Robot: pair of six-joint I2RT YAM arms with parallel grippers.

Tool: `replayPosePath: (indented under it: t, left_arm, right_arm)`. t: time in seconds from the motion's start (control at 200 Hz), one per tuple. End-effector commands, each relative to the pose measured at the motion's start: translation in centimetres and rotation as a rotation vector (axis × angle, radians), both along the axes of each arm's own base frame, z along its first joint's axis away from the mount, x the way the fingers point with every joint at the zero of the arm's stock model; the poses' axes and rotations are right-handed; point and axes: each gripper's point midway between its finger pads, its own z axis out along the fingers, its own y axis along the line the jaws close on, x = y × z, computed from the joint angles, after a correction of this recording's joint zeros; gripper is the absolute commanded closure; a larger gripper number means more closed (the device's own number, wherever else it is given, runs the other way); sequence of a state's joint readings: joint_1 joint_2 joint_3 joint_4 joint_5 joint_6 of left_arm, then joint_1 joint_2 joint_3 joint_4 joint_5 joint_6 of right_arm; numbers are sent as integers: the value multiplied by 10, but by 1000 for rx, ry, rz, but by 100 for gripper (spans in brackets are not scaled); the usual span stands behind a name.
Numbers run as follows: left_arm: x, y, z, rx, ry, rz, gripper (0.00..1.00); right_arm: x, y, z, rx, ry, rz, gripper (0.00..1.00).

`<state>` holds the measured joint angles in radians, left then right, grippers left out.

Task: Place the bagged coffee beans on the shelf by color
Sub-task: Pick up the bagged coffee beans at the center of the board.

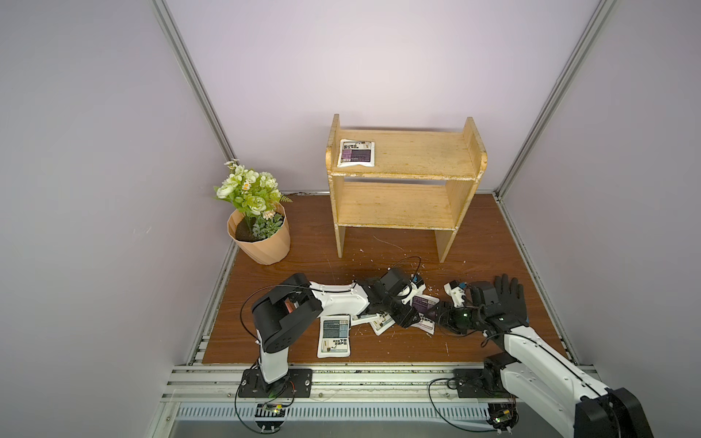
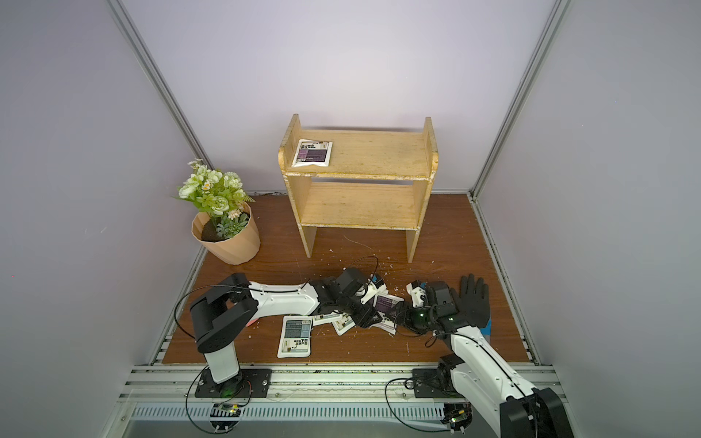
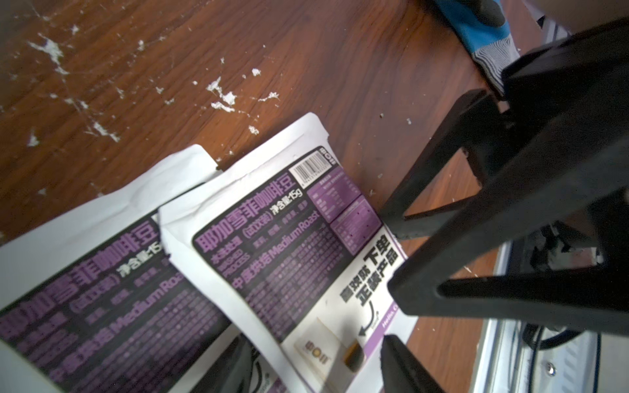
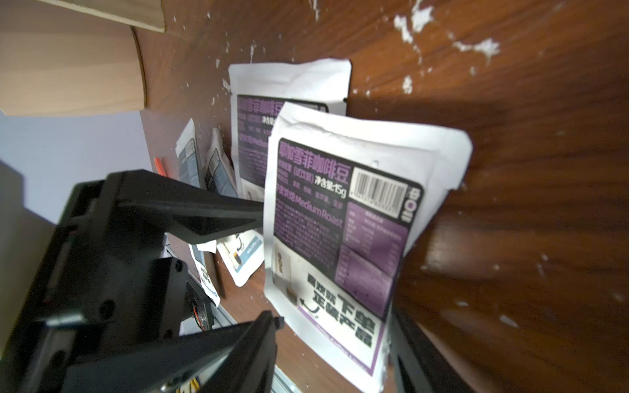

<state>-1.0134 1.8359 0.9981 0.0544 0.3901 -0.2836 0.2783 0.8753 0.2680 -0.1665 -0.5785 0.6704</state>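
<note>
Tabletop [image 1: 493,235] of dark wood, white flecks [image 3: 221,98], pale walls [image 1: 379,57] — both jaws apart by purple pouch [image 3: 289,245]

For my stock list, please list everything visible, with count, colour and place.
shelf: one, yellowish wood, at the table's back.
table: one, dark brown.
purple coffee pouches: three, purple labels; one on the shelf's top tier, two overlapping between the grippers.
grey-blue coffee pouches: three; one alone near the front edge, two partly under the left arm.
flower pot: one, tan, beside the shelf.
glove: one, black and blue, under the right arm.
small pinkish-orange block: one, mostly hidden.
left gripper: black, jaws flanking a purple pouch; grip unclear.
right gripper: black, open, at that pouch.
</note>
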Motion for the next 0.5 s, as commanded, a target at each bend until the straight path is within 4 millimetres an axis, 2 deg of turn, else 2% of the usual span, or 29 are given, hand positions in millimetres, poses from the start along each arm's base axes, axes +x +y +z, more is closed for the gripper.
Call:
replayPosePath:
  t: [0.0,0.14,0.375,0.495]
  left_arm:
    - [-3,6,-10,10,34,-8,37]
    - [6,7,-7,-9,28,14,37]
    - [12,6,1,-54,32,31,37]
    - [11,5,2,-65,37,26,50]
  right_arm:
    - [10,5,14,26,-58,13,49]
    - [9,5,14,29,-58,19,61]
    - [11,10,13,46,-60,48,64]
    - [15,12,13,40,-66,58,64]
